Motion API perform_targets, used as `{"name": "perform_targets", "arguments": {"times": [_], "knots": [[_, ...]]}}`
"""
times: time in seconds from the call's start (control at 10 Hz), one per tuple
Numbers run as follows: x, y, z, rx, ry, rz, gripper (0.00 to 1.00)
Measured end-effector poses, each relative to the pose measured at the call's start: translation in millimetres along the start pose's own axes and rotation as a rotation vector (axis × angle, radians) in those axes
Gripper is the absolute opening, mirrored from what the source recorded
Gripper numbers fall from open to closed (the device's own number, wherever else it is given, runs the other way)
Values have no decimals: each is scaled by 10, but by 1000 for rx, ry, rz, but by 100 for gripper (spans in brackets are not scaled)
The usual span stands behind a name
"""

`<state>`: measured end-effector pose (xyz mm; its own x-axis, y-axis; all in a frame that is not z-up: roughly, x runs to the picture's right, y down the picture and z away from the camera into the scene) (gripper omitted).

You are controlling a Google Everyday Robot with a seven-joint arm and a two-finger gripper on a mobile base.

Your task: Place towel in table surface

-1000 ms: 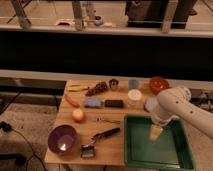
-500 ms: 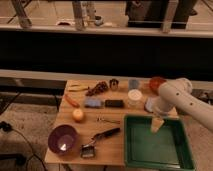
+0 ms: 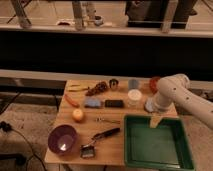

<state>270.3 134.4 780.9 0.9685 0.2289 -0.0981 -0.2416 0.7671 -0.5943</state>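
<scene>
Hanging just above the far rim of the green tray (image 3: 155, 147), the gripper (image 3: 156, 121) points downward from the white arm (image 3: 175, 92); whether it is spread or pressed together cannot be told. The towel (image 3: 149, 105) lies flat on the table surface (image 3: 112, 150) just beyond the tray's far rim, partly behind the arm. A white cup (image 3: 134, 96) stands beyond the tray's far left corner.

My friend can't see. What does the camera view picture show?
The robot's gripper hangs over the back edge of the green tray on a wooden table surface. A pale towel lies beside a white cup.
</scene>
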Motion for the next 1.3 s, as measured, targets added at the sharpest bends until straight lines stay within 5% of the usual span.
{"name": "perform_targets", "arguments": {"times": [1.3], "knots": [[104, -774, 160, 105, 5, 3, 80]]}}
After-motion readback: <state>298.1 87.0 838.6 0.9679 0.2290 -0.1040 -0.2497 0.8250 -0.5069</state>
